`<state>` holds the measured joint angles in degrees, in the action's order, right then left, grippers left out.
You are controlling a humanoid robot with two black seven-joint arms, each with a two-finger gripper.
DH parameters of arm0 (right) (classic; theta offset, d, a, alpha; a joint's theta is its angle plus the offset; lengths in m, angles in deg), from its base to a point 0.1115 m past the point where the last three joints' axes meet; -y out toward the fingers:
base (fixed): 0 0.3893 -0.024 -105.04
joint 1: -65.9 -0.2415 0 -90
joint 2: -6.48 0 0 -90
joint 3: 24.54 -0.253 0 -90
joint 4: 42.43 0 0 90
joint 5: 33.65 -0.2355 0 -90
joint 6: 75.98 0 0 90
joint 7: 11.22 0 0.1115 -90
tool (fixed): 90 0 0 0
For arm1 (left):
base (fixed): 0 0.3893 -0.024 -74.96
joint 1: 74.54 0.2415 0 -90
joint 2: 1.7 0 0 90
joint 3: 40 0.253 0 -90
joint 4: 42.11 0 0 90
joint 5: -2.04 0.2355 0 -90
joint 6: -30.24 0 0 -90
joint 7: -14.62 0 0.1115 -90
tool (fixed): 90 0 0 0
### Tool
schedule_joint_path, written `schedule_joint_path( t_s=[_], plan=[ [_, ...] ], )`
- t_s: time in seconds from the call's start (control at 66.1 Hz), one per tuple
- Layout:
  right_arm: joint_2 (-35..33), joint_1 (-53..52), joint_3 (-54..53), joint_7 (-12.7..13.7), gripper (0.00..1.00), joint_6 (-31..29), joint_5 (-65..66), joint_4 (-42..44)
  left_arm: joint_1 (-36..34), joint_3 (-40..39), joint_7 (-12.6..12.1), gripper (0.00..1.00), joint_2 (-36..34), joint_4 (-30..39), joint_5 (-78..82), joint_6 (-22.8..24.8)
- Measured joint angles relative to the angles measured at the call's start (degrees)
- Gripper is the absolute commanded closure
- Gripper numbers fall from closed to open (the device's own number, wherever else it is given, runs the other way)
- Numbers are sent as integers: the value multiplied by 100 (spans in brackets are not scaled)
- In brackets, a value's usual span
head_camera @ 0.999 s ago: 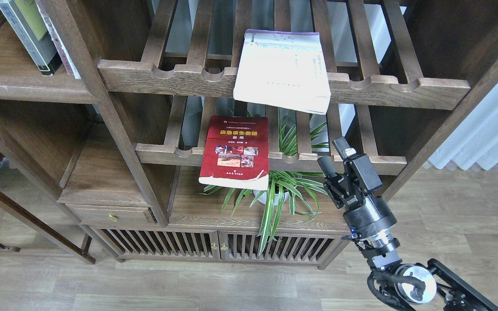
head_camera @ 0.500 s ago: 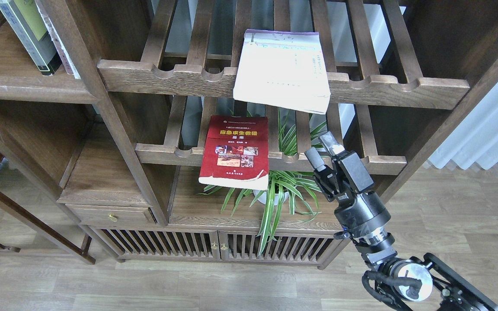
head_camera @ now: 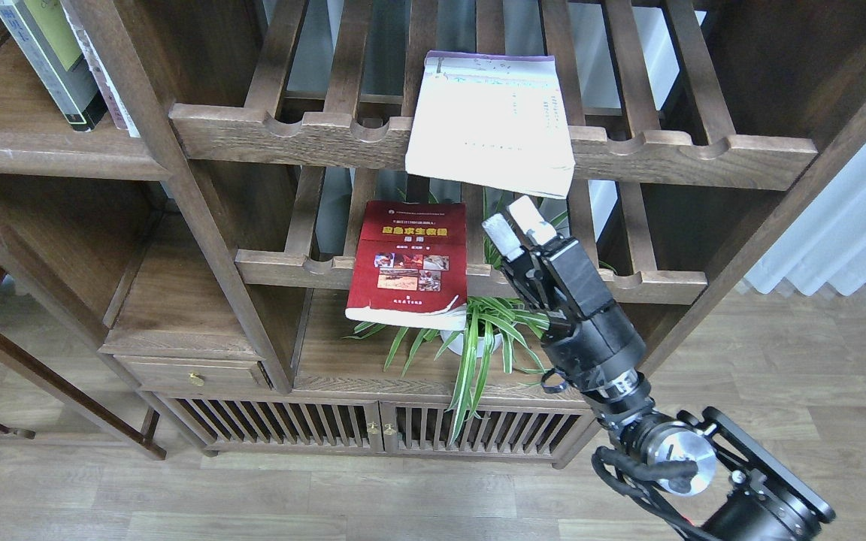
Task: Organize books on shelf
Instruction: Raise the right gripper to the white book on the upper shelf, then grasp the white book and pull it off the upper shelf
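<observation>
Red book [head_camera: 409, 263] just left of right hand [head_camera: 514, 224]

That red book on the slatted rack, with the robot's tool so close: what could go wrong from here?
The red book overhangs the rack's front rail, so a nudge from the right tool might tip it off. The potted plant sits right beneath and beside the tool; its leaves could snag or the pot get knocked. The cream-white book above also juts past its rail, so raising the arm carelessly could dislodge it.
</observation>
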<state>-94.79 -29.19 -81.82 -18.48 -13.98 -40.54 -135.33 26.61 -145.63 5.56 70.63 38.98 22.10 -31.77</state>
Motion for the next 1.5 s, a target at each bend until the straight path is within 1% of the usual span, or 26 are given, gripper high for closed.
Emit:
schedule_joint_path(
  t_s=[0.53, 0.863, 1.12, 1.241, 1.393, 1.468, 1.499],
  plan=[
    [68, -303, -12, -3, 1, 12, 7, 46, -27, -27, 0, 0, -5, -54, -10, 0],
    [276, -608, 16, -3, 1, 689, -40, 234, -65, -9, -8, 0, -5, -58, -6, 1],
    [431, -756, -32, -3, 2, 962, -143, 308, -61, -29, -8, 0, -16, -58, -8, 3],
    [398, -771, -49, -3, 4, 1027, -174, 328, -65, -29, -8, 0, -24, -58, -11, 3],
    [364, -773, -106, -3, 15, 1034, -317, 347, -69, -29, -7, 0, -28, -58, -12, 3],
    [361, -774, -173, -3, 17, 1034, -403, 347, -70, -29, -3, 0, -34, -58, -12, 3],
    [361, -774, -190, -3, 19, 1034, -422, 347, -70, -30, -3, 0, -34, -59, -12, 3]
  ],
)
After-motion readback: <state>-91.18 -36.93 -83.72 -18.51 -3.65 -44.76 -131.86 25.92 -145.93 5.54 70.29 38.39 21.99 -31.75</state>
